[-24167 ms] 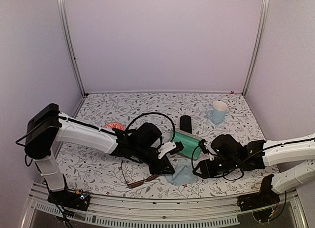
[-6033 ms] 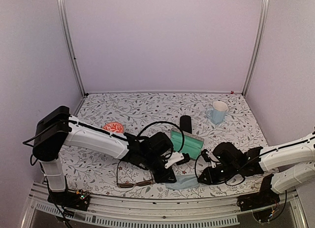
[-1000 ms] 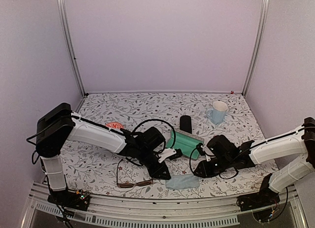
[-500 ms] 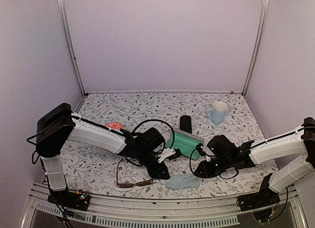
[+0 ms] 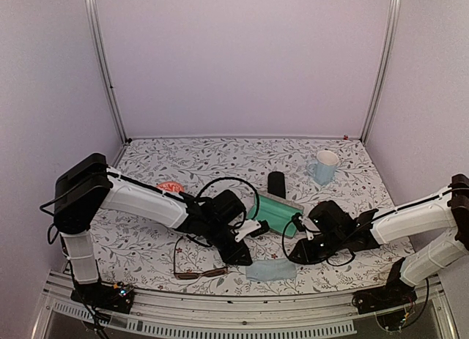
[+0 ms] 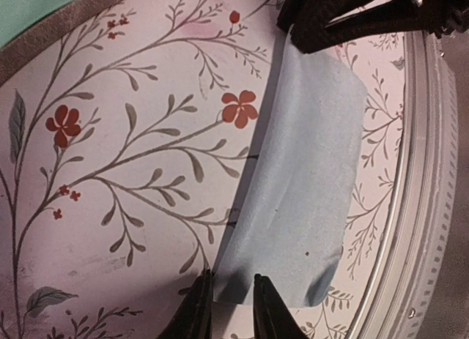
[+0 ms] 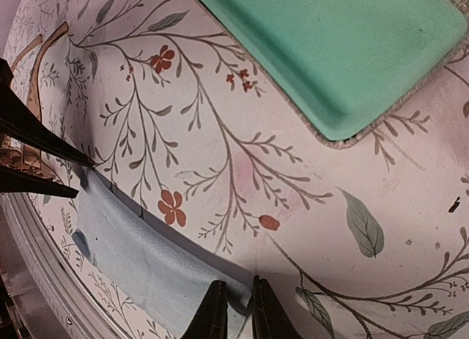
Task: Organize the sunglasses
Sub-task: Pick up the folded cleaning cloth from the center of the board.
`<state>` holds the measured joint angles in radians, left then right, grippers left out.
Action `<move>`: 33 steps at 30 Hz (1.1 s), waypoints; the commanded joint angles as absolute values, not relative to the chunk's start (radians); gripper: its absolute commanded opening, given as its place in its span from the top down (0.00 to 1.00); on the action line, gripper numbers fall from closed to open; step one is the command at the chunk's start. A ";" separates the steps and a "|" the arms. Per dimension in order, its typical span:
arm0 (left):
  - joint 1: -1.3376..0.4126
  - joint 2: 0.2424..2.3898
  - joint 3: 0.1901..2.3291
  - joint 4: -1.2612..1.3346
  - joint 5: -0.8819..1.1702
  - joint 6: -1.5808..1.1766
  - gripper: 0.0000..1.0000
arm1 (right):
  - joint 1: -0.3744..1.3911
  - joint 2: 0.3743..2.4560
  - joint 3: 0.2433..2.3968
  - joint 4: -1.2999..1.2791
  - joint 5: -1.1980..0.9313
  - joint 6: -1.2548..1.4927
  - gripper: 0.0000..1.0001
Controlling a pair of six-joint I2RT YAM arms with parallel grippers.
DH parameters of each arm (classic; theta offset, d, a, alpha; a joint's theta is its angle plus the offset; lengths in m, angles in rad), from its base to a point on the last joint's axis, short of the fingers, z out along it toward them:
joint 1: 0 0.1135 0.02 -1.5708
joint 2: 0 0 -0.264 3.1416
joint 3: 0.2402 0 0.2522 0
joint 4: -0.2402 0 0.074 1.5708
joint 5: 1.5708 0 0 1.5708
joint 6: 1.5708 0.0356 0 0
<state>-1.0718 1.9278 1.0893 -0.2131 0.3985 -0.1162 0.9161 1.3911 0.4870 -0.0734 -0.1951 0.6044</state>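
Brown sunglasses [image 5: 204,272] left of the blue cloth [image 6: 308,178] look light, fragile: you'd grip the bridge; left gripper [image 6: 226,289] and right gripper [image 7: 237,289] jaws are both partly open at that cloth's edge.

Two pairs of sunglasses lie on the table: one thin brown pair [image 5: 209,272] at the near edge, left of centre, and one pink-red pair [image 5: 170,186] farther back on the left. There are two cases: one black oval case [image 5: 276,184] in the middle, and one flat rectangular case [image 5: 282,213], green with a grey edge, just nearer than it. One blue cloth [image 5: 270,270] lies at the near edge. One pale mug [image 5: 323,165] stands far right. Two robot arms reach in, the left arm [image 5: 139,200] and the right arm [image 5: 410,222].
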 commanded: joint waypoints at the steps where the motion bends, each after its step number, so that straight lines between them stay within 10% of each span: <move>1: -1.080 1.948 1.096 -0.217 0.396 -0.104 0.79 | 0.911 1.412 0.479 -0.060 -0.203 0.590 0.87; 33: -1.071 1.918 1.070 -0.170 0.385 -0.100 0.76 | 0.910 1.394 0.475 -0.071 -0.203 0.592 0.90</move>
